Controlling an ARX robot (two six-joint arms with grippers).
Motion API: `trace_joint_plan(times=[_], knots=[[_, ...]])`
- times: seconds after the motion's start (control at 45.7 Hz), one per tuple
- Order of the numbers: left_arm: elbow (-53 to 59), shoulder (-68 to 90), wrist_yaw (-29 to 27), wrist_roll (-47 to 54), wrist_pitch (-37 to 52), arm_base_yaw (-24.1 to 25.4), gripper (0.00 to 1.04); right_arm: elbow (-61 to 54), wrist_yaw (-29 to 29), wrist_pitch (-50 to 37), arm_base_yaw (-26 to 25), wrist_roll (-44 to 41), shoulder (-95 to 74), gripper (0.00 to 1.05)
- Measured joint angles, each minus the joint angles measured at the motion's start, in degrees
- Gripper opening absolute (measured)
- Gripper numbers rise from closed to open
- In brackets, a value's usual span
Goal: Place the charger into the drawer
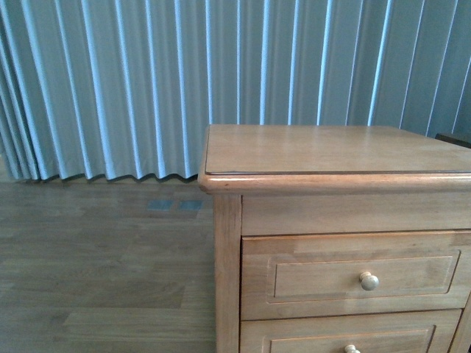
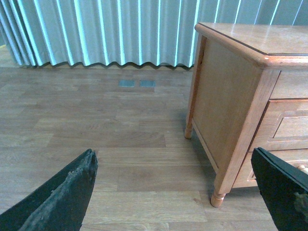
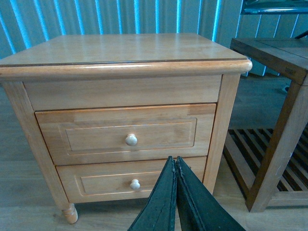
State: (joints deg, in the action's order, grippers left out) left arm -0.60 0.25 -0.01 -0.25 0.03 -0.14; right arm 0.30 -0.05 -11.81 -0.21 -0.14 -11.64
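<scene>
Left gripper (image 2: 175, 192) jaws spread wide, empty, above the floor (image 2: 96, 125). Right gripper (image 3: 175, 192) jaws clenched on nothing, just before the closed drawer (image 3: 120, 132). Charger seemingly out of view.

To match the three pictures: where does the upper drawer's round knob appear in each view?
Front view: knob at lower right, on the closed upper drawer.
Left wrist view: knob not visible; only the drawer's end at the right edge.
Right wrist view: knob near the centre.
Shared landmark: the nightstand top.
</scene>
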Motion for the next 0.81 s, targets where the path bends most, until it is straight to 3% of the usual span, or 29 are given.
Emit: trace_joint_plan(times=[0.131,0.241,0.548,0.81], knots=[[0.0,0.0,0.0,0.0,0.0,0.0,0.99,0.0,0.0,1.7,0.0,0.0,1.7,0.02],[0.0,0.0,-0.1,0.0,0.0,0.0,0.99,0.0,0.0,11.3,0.0,0.0,9.8,0.02],[0.0,0.0,0.0,0.0,0.0,0.0,0.99,0.0,0.0,11.7,0.0,0.0,11.4,0.02],[0.0,0.0,0.0,0.0,0.0,0.0,0.99,0.0,0.0,11.7,0.0,0.0,11.4,0.62]])
